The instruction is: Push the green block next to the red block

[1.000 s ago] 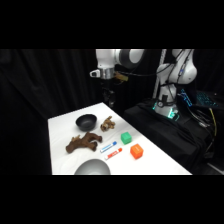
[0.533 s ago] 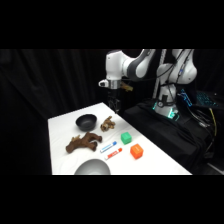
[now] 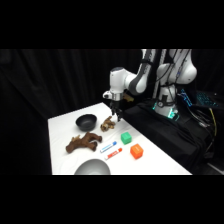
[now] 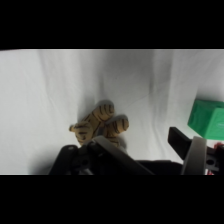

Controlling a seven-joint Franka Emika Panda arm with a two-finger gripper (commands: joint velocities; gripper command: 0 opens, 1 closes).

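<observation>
Centrally, black bowl (image 3: 86,121) holds nothing visible; pincer (image 3: 118,116) state unclear, above striped toy (image 4: 100,125).

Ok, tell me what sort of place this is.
Probably a robotics lab: a white table against black curtains, a robot arm over toy props like the green block, and lit electronics behind.

The white table (image 3: 62,130) has a creased, matt cloth top. The small bright green cube (image 3: 126,137) and the small orange-red cube (image 3: 136,151) look like smooth, plain plastic. The round black bowl (image 3: 86,121) has a slightly glossy surface. The brown plush animal (image 3: 82,143) and the small striped tan toy (image 4: 100,125) look soft, like cloth. The white arm (image 3: 125,82) has glossy plastic shells.
</observation>
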